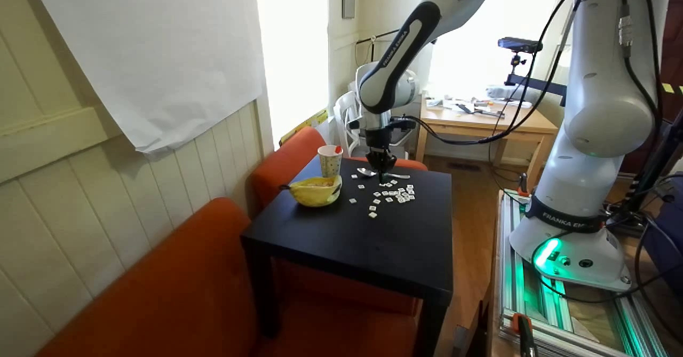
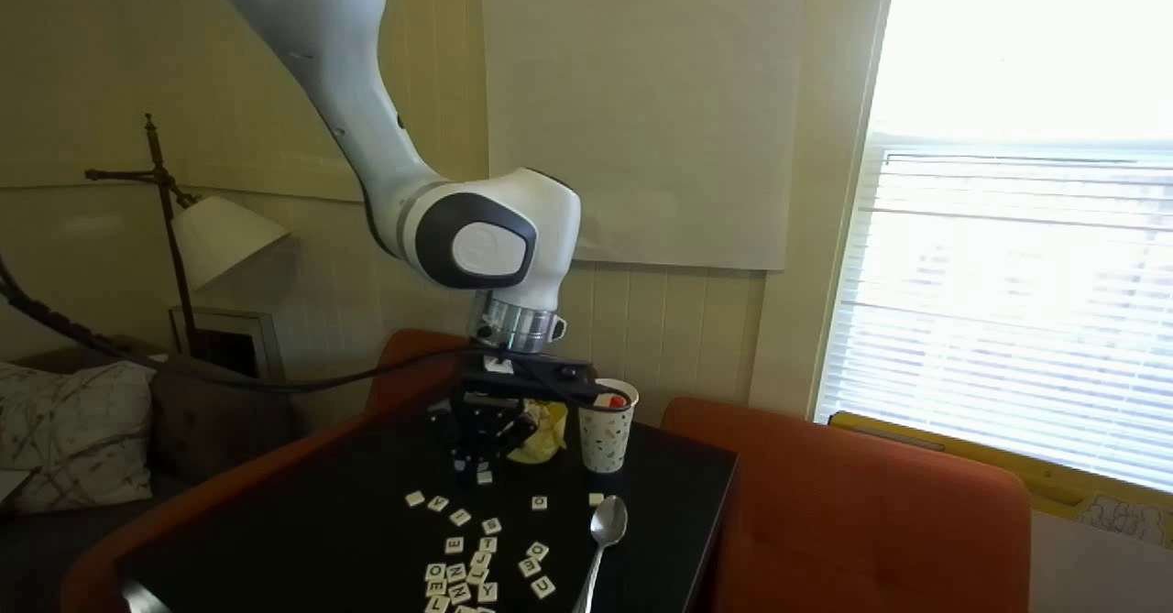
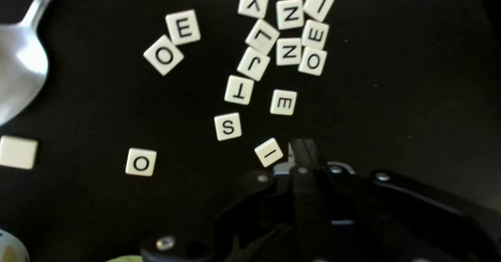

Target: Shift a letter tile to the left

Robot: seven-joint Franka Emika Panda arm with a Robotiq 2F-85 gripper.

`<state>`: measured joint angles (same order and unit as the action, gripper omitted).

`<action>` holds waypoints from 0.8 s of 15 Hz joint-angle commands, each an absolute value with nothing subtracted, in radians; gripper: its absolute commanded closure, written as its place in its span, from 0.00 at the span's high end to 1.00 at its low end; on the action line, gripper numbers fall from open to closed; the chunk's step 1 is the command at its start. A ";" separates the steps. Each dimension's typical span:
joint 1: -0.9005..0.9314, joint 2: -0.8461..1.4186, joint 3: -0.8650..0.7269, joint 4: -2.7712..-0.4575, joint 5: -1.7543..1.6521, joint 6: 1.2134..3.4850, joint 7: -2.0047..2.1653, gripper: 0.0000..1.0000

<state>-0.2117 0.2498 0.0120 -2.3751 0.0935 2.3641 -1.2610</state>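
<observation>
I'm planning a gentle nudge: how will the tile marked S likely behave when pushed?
The S tile looks flat and square, so it should slide rather than roll. Its small, crisp-edged body suggests something light and stiff. Lying low, it probably won't tip.

1 cup (image 1: 330, 164) beside yellow bowl (image 1: 315, 197); 1 spoon (image 2: 608, 523).

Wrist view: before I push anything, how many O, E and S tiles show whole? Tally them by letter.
O tiles: 3
E tiles: 3
S tile: 1
Total: 7
</observation>
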 commanded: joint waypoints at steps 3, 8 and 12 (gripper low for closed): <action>-0.198 0.013 -0.046 -2.525 0.187 2.259 -1.067 0.00; -0.170 -0.146 -0.084 -2.612 0.302 2.245 -0.905 0.00; -0.145 -0.108 -0.111 -2.576 0.267 2.243 -0.914 0.01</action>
